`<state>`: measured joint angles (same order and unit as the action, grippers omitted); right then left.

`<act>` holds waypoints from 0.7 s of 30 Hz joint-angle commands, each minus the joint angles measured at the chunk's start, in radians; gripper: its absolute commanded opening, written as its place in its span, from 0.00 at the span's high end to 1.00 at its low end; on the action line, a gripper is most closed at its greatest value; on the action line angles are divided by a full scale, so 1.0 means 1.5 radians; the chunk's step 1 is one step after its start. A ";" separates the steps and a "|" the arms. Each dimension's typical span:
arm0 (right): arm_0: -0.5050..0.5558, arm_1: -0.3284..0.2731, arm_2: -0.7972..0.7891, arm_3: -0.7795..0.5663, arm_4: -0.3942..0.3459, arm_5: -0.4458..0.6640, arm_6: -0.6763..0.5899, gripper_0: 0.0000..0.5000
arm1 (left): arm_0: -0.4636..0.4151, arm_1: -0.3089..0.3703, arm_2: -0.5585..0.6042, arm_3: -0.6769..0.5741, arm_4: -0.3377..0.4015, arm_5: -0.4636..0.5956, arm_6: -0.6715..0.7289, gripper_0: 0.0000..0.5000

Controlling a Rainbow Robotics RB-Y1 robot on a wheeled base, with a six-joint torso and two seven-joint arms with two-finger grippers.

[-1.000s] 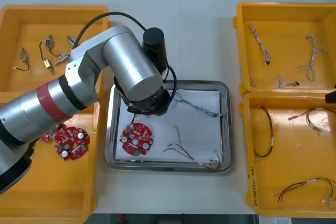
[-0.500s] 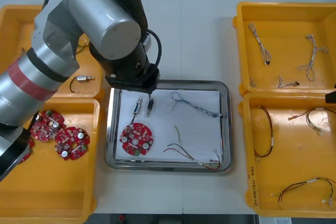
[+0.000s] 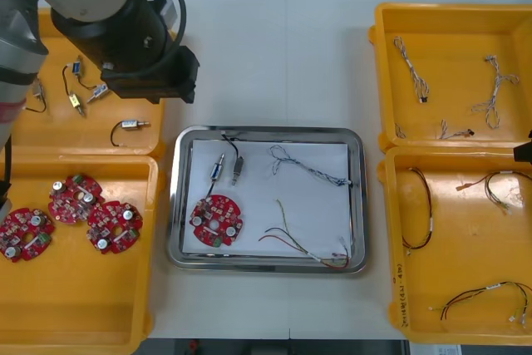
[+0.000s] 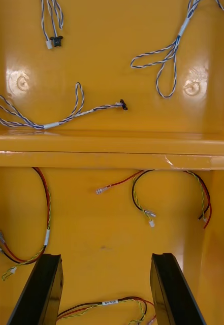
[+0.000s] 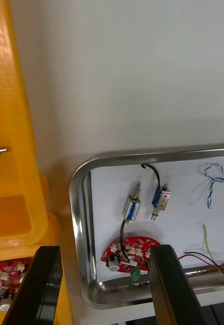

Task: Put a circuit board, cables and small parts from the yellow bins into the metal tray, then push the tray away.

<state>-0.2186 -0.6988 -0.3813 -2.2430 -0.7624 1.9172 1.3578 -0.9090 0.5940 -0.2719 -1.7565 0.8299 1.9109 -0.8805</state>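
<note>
I see left end effector (image 5: 104, 249) spread wide, empty, upper left of front view. Tray (image 3: 359, 205), centre: circuit board (image 3: 216, 222), cables (image 3: 307, 168), small metal parts (image 3: 226, 168). Right end effector (image 4: 106, 256) spread, empty, over yellow bin (image 4: 112, 233).

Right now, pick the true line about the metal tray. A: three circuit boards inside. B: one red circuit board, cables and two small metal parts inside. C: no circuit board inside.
B: the metal tray holds one red circuit board, two small metal parts and two cables; the left claw is open by the far left bin, the right claw open over the near right bin.
</note>
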 commanded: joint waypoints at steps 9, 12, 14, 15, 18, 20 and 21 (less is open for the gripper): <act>-0.006 -0.020 0.039 -0.063 -0.022 0.002 -0.035 0.00 | 0.077 0.127 0.116 -0.103 0.042 0.006 -0.147 0.00; -0.015 -0.024 0.057 -0.071 -0.031 0.002 -0.035 0.00 | 0.107 0.148 0.152 -0.114 0.065 0.006 -0.168 0.00; -0.023 -0.024 0.066 -0.075 -0.042 0.002 -0.035 0.00 | 0.128 0.161 0.173 -0.126 0.078 0.006 -0.174 0.00; -0.029 -0.024 0.070 -0.076 -0.051 0.002 -0.035 0.00 | 0.142 0.169 0.183 -0.134 0.082 0.006 -0.175 0.00; -0.039 -0.026 0.073 -0.079 -0.076 0.002 -0.035 0.00 | 0.169 0.181 0.204 -0.154 0.086 0.006 -0.179 0.00; -0.050 -0.028 0.074 -0.079 -0.102 0.002 -0.035 0.00 | 0.195 0.191 0.220 -0.170 0.088 0.006 -0.182 0.00; -0.055 -0.028 0.075 -0.079 -0.115 0.002 -0.035 0.00 | 0.207 0.195 0.228 -0.178 0.089 0.006 -0.184 0.00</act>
<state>-0.2513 -0.7016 -0.2818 -2.3290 -0.8915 1.9172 1.3578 -0.6528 0.8235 0.0172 -1.9645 0.9491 1.9131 -1.0960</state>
